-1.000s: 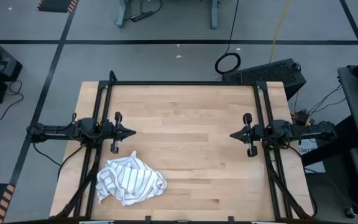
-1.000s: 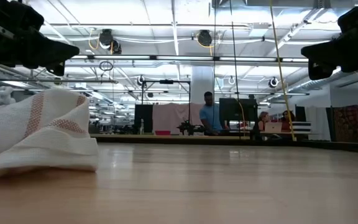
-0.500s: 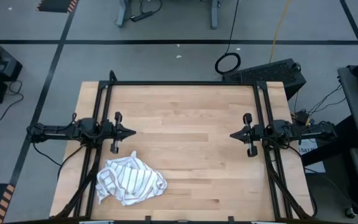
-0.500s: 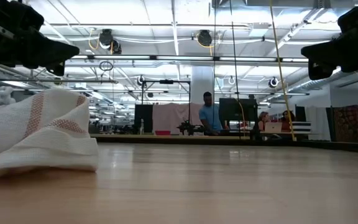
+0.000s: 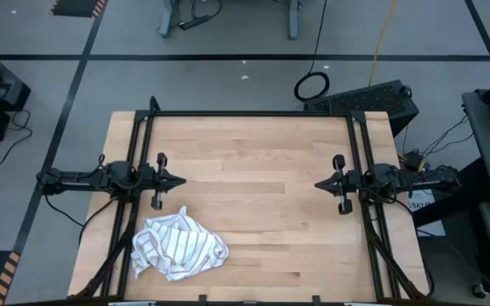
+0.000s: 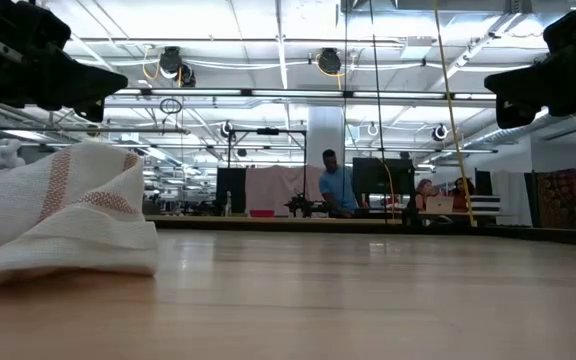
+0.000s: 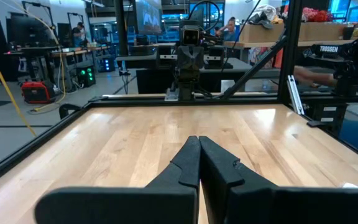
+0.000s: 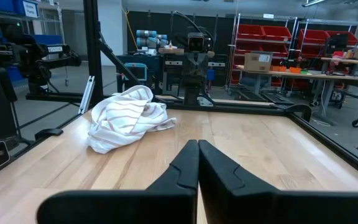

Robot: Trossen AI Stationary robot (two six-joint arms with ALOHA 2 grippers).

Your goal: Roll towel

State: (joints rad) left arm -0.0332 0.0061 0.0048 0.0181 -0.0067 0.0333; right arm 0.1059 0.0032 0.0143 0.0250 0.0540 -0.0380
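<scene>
The towel (image 5: pixel 179 246), white with narrow dark stripes, lies crumpled in a heap on the wooden table near its front left corner; it also shows in the low view (image 6: pixel 58 215) and the right wrist view (image 8: pixel 126 117). My left gripper (image 5: pixel 182 180) stands shut at the table's left edge, just beyond the towel, pointing level toward the right. Opposite it, my right gripper (image 5: pixel 316 184) stands shut at the right edge, pointing level toward the left. In the wrist views, the shut fingertips of the left gripper (image 7: pixel 199 140) and the right gripper (image 8: pixel 197 144) hold nothing.
A black metal frame (image 5: pixel 253 113) runs along the table's far, left and right sides. The bare wooden top (image 5: pixel 253 195) stretches between the two grippers. People stand at benches in the room behind (image 6: pixel 336 185).
</scene>
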